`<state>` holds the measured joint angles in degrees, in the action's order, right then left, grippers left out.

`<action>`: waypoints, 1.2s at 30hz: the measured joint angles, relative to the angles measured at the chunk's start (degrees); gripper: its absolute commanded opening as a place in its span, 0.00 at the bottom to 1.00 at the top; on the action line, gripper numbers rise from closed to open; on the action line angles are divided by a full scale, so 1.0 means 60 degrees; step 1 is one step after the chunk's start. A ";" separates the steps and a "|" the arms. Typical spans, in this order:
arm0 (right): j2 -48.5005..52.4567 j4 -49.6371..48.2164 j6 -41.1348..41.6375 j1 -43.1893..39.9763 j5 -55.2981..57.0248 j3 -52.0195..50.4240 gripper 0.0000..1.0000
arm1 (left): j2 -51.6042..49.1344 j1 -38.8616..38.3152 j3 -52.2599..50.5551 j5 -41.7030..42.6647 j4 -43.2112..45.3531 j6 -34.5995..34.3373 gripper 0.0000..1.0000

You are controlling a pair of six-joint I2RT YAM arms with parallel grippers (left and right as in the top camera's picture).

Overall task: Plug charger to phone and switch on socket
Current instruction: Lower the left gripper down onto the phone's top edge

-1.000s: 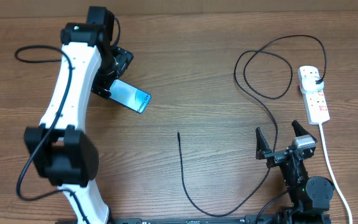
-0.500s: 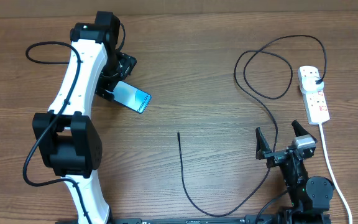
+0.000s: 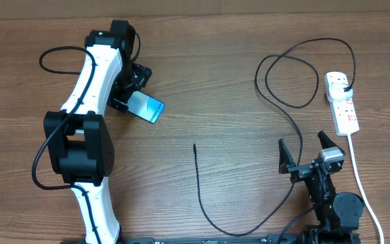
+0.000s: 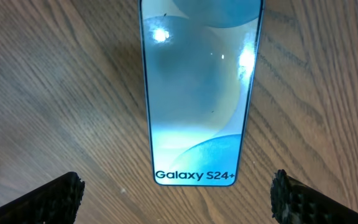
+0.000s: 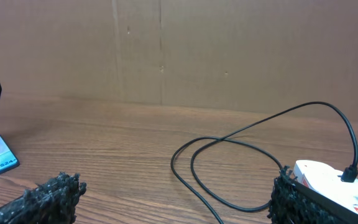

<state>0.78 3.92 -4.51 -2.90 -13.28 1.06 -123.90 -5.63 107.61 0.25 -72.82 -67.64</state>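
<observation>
1. Left claw [image 4: 180, 203]: jaws wide apart, holding nothing. It hangs directly over the phone [image 4: 201, 93], one finger to each side of the phone's lower end.
2. Right claw [image 3: 307, 154]: jaws wide apart and empty, near the bench's [image 3: 222, 81] front edge toward the right corner.
3. Phone [image 3: 145, 107]: it lies flat, screen up and lit, on the left half of the bench toward the far edge.
   - Expect a light, stiff body with slick glass.
   - Take it across the two long edges, not on the screen.
   - Because it lies flush on the wood, the fingers will probably have little edge to catch, so close gently.
4. Charger [image 3: 200, 196]: the free tip rests at mid-bench. The cable runs toward the front edge, then loops back to the far right.
   - Its plug appears seated in the far end of the socket [image 3: 342, 105].
   - Expect a thin, limp, very light cable.
   - Hold it just behind the tip. Farther back, the end would likely droop and miss the port.
5. Socket: it lies along the right edge, well apart from the phone.
   - The strip is probably light and may slide.
   - Press its switch straight down.
</observation>
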 measured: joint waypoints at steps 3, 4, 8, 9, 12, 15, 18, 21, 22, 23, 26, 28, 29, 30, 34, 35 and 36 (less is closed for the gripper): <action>0.0000 0.0000 0.0000 0.0000 0.0000 0.0000 1.00 | 0.0000 -0.0004 -0.0066 -0.0004 0.0113 0.0000 1.00; 0.0004 0.0004 0.0000 0.0000 0.0000 0.0000 1.00 | 0.0000 -0.0004 -0.0095 0.0000 0.0153 0.0000 0.99; 0.0000 0.0000 0.0000 0.0000 0.0000 0.0000 1.00 | 0.0000 -0.0004 -0.0335 0.0000 0.0401 0.0004 1.00; 0.0000 0.0000 0.0000 0.0000 0.0004 0.0000 1.00 | 0.0000 -0.0004 -0.0404 0.0000 0.0466 0.0004 1.00; 0.0000 0.0000 0.0000 0.0000 0.0004 0.0000 1.00 | 0.0000 -0.0004 -0.0627 -0.0004 0.0674 0.0004 1.00; 0.0000 0.0004 0.0000 0.0000 0.0000 0.0000 1.00 | 0.0000 -0.0004 -0.0761 -0.0004 0.0878 0.0004 1.00; 0.0000 0.0000 0.0004 0.0000 0.0000 0.0000 1.00 | 0.0000 -0.0051 -0.0776 -0.0011 0.1082 0.0004 1.00; 0.0004 0.0004 0.0000 0.0000 0.0000 0.0000 1.00 | 0.0000 -0.0127 -0.0780 -0.0007 0.1180 0.0004 1.00; 0.0004 -0.0004 0.0004 0.0000 0.0004 0.0000 1.00 | 0.0000 -0.0131 -0.0787 -0.0011 0.1184 0.0004 1.00; 0.0000 0.0004 0.0000 0.0000 0.0000 0.0000 1.00 | 0.0000 -0.0131 -0.0790 -0.0011 0.1188 0.0004 1.00; 0.0004 0.0004 0.0000 0.0000 0.0007 0.0000 1.00 | 0.0000 -0.0138 -0.0867 -0.0058 0.1297 0.0004 1.00; 0.0000 0.0000 0.0000 0.0000 0.0000 0.0000 1.00 | 0.0000 -0.0138 -0.1009 -0.0113 0.1497 0.0004 1.00; 0.0004 0.0000 0.0000 0.0000 0.0000 0.0000 1.00 | 0.0000 -0.0138 -0.1104 -0.0127 0.1577 0.0004 1.00; 0.0000 0.0000 0.0000 0.0000 0.0004 0.0000 1.00 | 0.0000 -0.0138 -0.1246 -0.0146 0.1694 0.0007 0.99; 0.0000 0.0004 0.0000 0.0000 0.0004 0.0000 1.00 | 0.0000 -0.0138 -0.1745 -0.0153 0.2011 0.0007 1.00; 0.0000 0.0000 0.0004 0.0000 0.0007 0.0000 1.00 | 0.0000 -0.0138 -0.1832 -0.0153 0.2047 0.0004 0.99; 0.0000 0.0004 0.0000 0.0000 0.0004 0.0000 1.00 | 0.0000 -0.0138 -0.1894 -0.0153 0.2098 0.0007 1.00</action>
<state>0.78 3.95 -4.51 -2.90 -13.26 1.06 -123.90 -6.46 96.25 -0.67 -60.23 -67.59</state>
